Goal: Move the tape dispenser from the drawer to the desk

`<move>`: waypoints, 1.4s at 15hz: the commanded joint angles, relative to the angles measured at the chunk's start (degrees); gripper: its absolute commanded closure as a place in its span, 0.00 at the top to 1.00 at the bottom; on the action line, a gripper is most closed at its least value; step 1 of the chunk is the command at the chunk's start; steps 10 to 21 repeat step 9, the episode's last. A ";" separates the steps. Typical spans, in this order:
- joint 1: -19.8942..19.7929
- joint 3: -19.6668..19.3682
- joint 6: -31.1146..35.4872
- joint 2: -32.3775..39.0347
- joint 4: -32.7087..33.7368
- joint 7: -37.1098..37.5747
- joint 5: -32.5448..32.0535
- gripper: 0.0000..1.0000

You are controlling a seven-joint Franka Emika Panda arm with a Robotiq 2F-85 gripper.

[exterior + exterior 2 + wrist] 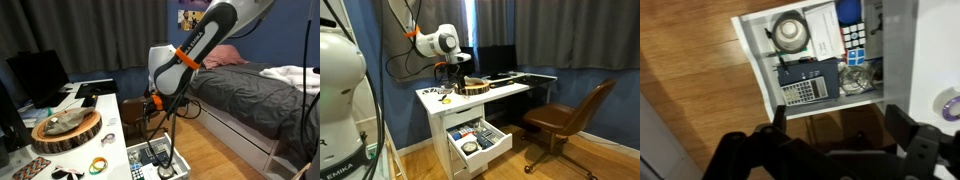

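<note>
The white drawer (753, 45) is pulled out below the white desk (937, 60). In it lies the tape dispenser (790, 30), a dark body with a round white roll, at the drawer's outer end. My gripper (840, 118) is open and empty, well above the drawer's inner end and the floor beside it. In both exterior views the gripper (153, 103) (453, 72) hangs by the desk's edge (105, 105) (505, 90), over the open drawer (181, 160) (492, 150). The dispenser's white roll also shows in an exterior view (469, 147).
The drawer also holds a calculator (800, 92), a Rubik's cube (857, 38) and a white box (825, 28). On the desk are a round wooden slab (66, 128), tape rolls (99, 165) and a monitor (40, 75). A brown chair (570, 115) and a grey bed (250, 85) stand nearby.
</note>
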 commanded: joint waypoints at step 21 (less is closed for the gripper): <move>-5.65 5.61 -2.99 -1.31 -0.28 4.84 -6.29 1.00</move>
